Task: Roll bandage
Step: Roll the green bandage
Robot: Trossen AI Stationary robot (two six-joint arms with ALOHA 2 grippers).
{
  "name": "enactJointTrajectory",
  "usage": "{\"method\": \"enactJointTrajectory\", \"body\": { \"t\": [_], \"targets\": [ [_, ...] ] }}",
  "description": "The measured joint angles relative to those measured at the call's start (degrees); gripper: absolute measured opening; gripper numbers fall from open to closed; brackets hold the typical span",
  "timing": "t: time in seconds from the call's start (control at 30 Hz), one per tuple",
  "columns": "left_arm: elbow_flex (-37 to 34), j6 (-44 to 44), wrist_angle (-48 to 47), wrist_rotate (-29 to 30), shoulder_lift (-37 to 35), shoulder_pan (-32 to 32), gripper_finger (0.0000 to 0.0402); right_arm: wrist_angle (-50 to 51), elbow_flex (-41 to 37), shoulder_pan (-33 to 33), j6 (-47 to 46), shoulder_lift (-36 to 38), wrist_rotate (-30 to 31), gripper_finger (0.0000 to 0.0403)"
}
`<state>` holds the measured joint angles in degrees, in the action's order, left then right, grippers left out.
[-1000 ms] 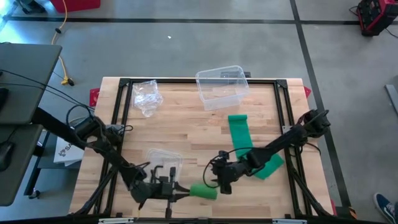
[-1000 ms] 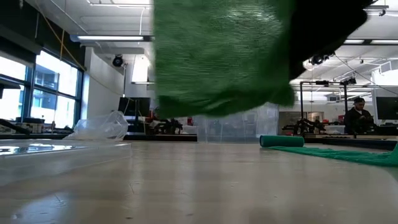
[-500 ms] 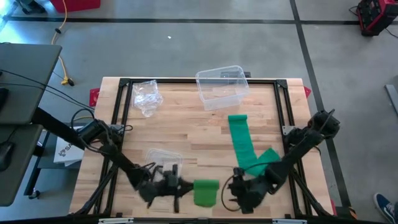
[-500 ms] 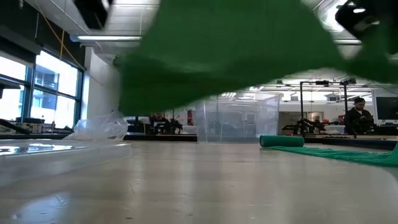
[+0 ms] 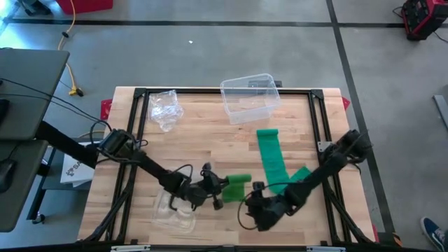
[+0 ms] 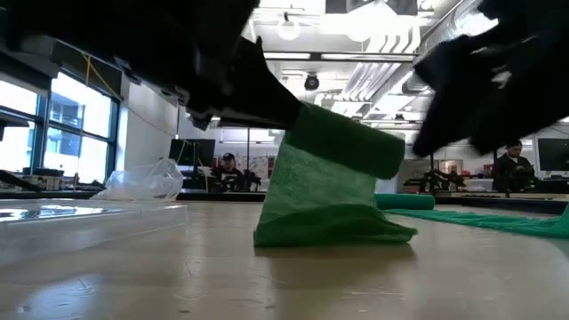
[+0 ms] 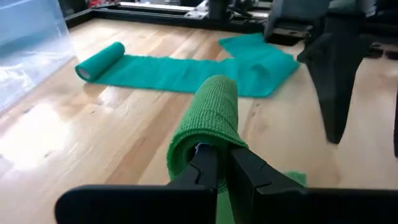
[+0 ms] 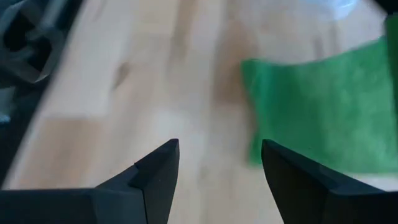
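- Two arms are stretched low over the front half of the table [image 5: 210, 147].
- Nearest the front edge, the right gripper [image 5: 257, 213] is held with its fingers [image 8: 155, 174] spread apart and nothing between them.
- Beside it, the left gripper [image 5: 217, 190] is clamped on the green bandage roll [image 5: 236, 185], whose loose end is draped onto the wood.
- Farther back, a second bandage strip [image 5: 269, 159] is laid out, partly unrolled.
- Bare wood is left between the roll and the clear box [image 5: 247, 98] at the far edge.
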<state>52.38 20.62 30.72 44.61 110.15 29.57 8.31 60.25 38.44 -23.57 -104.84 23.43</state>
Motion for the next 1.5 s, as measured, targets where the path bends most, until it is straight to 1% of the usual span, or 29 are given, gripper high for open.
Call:
{"method": "enactJointTrajectory", "body": {
  "t": [0.1, 0.23, 0.3, 0.37, 0.4, 0.47, 0.53, 0.67, 0.7, 0.8, 0.9, 0.97, 1.03, 1.17, 1.2, 1.3, 1.4, 1.5],
  "targets": [
    [0.02, -0.13, -0.92, -1.09, -0.13, -0.79, 0.0007, -2.67, 0.00, -2.81, 1.51, -1.32, 0.44, 0.0220],
    [0.00, 0.23, -3.23, -1.05, -0.13, -0.90, 0.0007, -6.42, 0.00, -5.83, 4.54, -3.15, -4.08, 0.0218],
    [0.00, 0.80, -4.85, -0.84, -0.13, -0.97, 0.0007, -8.47, 0.02, -6.70, 5.71, -4.66, -5.04, 0.0211],
    [0.00, 1.80, -6.18, -0.74, -0.13, -1.05, 0.0007, -10.58, 0.02, -7.47, 5.93, -6.86, -5.77, 0.0196],
    [0.00, 2.23, -6.82, -0.55, -0.13, -1.08, 0.0007, -11.62, 0.02, -7.79, 5.82, -8.05, -7.08, 0.0187],
    [0.00, 2.95, -8.15, -0.41, -0.13, -1.08, 0.0007, -14.49, 0.02, -8.09, 5.60, -10.44, -10.14, 0.0162],
    [-0.02, 3.32, -9.44, -0.38, -0.13, -1.08, 0.0007, -15.91, 0.13, -7.94, 4.25, -11.42, -10.57, 0.0127],
    [-0.02, 4.50, -12.20, -0.70, -0.13, -1.05, 0.0007, -15.76, 0.18, -6.30, 2.01, -11.06, -9.93, 0.0027],
    [-0.02, 4.81, -12.95, -0.83, -0.13, -1.01, 0.0007, -15.11, 0.08, -5.75, 1.74, -10.32, -9.99, 0.0014],
    [0.00, 4.79, -13.26, -2.10, -0.13, -0.43, 0.0007, -14.53, -0.07, -3.75, -0.82, -6.38, -9.48, 0.0014],
    [0.00, 4.75, -13.19, -4.77, -0.13, 0.49, 0.0007, -11.19, 1.92, -1.49, -0.80, -0.72, -5.23, 0.0004],
    [0.00, 4.45, -12.86, -6.40, -0.13, 1.55, 0.0007, -6.94, 3.78, -0.05, -0.32, 2.82, -0.29, 0.0004],
    [0.02, 4.35, -12.17, -9.09, -0.17, 2.63, 0.0007, -2.19, 5.87, 0.46, 0.06, 6.19, 3.44, 0.0002],
    [0.02, 3.58, -8.00, -14.60, -0.17, 5.29, 0.0007, 7.55, 9.55, -0.62, -0.51, 11.09, 6.99, 0.0001],
    [0.02, 3.08, -6.49, -15.73, -0.17, 6.05, 0.0007, 9.75, 10.07, -1.10, -0.61, 11.77, 7.17, 0.0001],
    [0.02, 2.64, -2.96, -16.03, -0.28, 8.25, 0.0007, 12.94, 10.89, -3.19, -0.83, 13.09, 7.01, 0.0001],
    [0.02, 2.26, -0.65, -15.29, -0.28, 9.91, 0.0007, 14.36, 10.99, -5.74, -0.92, 13.34, 3.80, 0.0001],
    [0.02, 2.77, -1.15, -11.38, -0.31, 11.01, 0.0007, 13.38, 10.93, -7.39, 0.75, 12.31, 0.00, 0.0000]
  ]
}}
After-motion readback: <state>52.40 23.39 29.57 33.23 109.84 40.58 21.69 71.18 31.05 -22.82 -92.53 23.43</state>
